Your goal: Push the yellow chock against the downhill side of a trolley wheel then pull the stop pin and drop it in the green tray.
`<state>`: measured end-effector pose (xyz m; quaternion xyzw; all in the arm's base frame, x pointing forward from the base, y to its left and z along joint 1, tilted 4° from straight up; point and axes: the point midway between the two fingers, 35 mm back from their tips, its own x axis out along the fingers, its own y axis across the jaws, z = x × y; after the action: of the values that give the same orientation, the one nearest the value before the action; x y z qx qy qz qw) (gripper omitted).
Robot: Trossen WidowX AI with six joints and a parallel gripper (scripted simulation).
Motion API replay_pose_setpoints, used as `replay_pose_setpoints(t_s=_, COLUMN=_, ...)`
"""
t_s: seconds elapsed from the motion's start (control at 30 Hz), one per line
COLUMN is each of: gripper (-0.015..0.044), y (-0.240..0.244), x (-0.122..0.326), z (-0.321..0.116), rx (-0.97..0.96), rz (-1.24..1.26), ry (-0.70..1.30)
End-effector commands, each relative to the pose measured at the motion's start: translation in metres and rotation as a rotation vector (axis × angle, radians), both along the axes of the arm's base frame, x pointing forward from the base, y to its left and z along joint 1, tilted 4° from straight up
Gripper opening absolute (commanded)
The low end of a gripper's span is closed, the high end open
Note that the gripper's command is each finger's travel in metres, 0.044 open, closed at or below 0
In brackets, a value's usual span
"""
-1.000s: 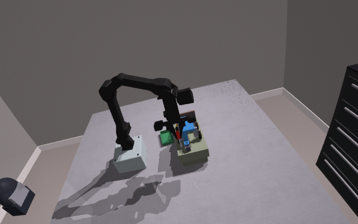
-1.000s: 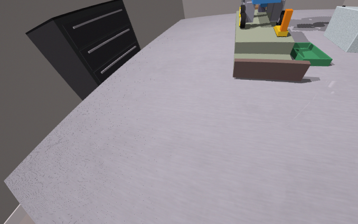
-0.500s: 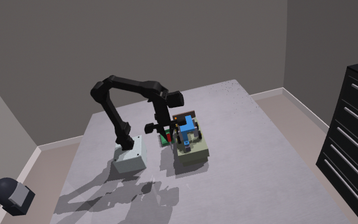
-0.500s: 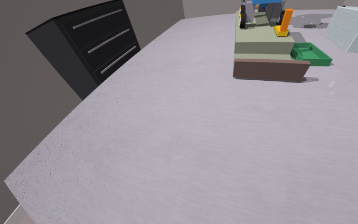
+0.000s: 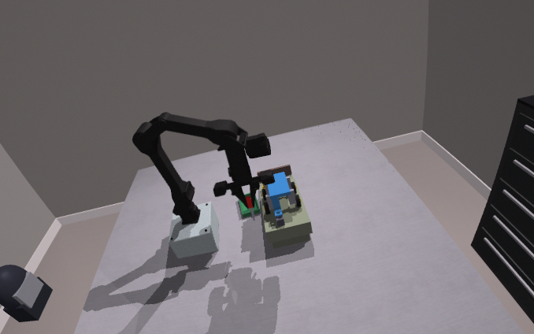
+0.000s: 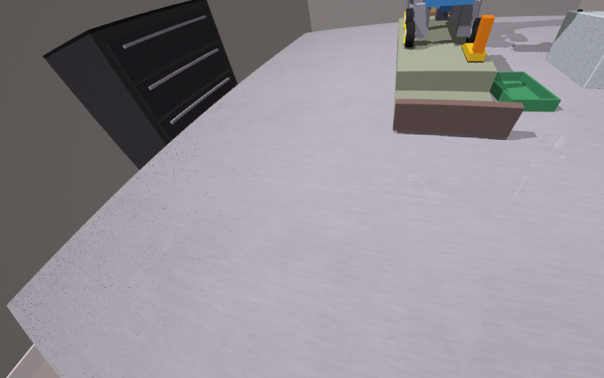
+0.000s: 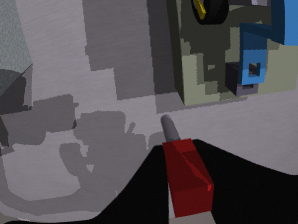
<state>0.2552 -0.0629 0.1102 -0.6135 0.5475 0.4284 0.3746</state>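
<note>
My gripper [image 5: 249, 204] [image 7: 176, 150] is shut on the stop pin, holding its red head [image 5: 249, 202] [image 7: 189, 175]; the grey shank [image 7: 170, 127] points out past the fingertips. In the top view the pin appears in front of the green tray [image 5: 246, 215] [image 6: 541, 107], above the table, left of the ramp. The blue trolley [image 5: 279, 185] [image 6: 450, 2] [image 7: 287, 25] stands on the ramp [image 5: 289, 232] [image 6: 445, 80] [image 7: 192, 92]. The yellow chock [image 6: 474, 53] with its orange handle [image 6: 484, 33] stands upright at the downhill side of one wheel; its contact with the wheel is too small to tell.
A brown end board [image 5: 284, 169] [image 6: 456, 120] stands at the ramp's low end. The blue bracket [image 7: 254, 67] at the ramp's uphill end has an empty hole. The arm's pale base block [image 5: 194, 240] [image 6: 579, 49] stands left of the ramp in the top view. A black drawer cabinet [image 5: 508, 189] [image 6: 134, 67] stands beyond the table.
</note>
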Motion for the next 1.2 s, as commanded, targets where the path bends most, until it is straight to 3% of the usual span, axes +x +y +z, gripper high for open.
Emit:
replay_pose_setpoints(t_s=0.0, gripper=0.0000, y=0.016, x=-0.003, z=-0.005, rx=-0.002, rz=-0.001, ry=0.009)
replay_pose_setpoints(t_s=1.17, gripper=0.0000, y=0.139, x=-0.018, z=-0.035, rx=0.009, rz=0.000, ry=0.011)
